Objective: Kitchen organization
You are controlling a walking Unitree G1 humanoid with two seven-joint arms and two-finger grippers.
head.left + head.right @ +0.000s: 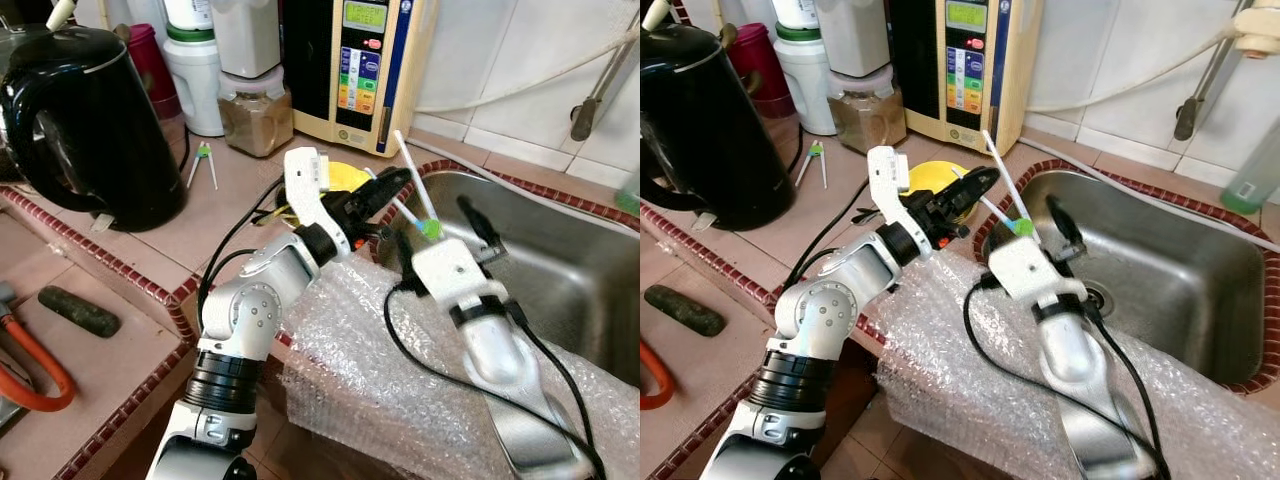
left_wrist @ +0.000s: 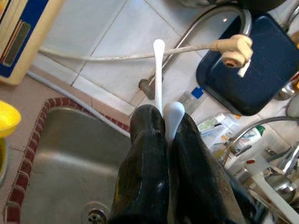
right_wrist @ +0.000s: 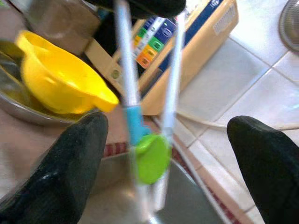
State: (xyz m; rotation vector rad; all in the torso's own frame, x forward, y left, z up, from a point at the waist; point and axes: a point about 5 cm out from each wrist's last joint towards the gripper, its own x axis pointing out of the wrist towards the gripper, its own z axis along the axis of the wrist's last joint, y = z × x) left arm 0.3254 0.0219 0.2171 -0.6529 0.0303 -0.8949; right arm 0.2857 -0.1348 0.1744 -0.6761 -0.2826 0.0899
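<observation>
Training chopsticks, two thin white ones with a green and blue bit low on the sticks, stand pinched at the edge of the steel sink point(image 1: 570, 250). The left gripper point(image 1: 392, 187) has its black fingers point(image 2: 154, 154) pressed tight together on them; in its wrist view the white stick ends poke out past the fingertips. The right gripper point(image 1: 478, 232) sits just beside, over the sink's near corner, its fingers point(image 3: 70, 163) spread wide either side of the two sticks and touching neither. Bubble wrap point(image 1: 400, 390) drapes the counter edge under both arms. Behind on the tiled counter: a yellow funnel point(image 1: 345, 178) in a metal dish, a black kettle point(image 1: 85, 120), and a cream and blue appliance point(image 1: 365, 65) with a green display and coloured buttons; its writing is too small to read.
</observation>
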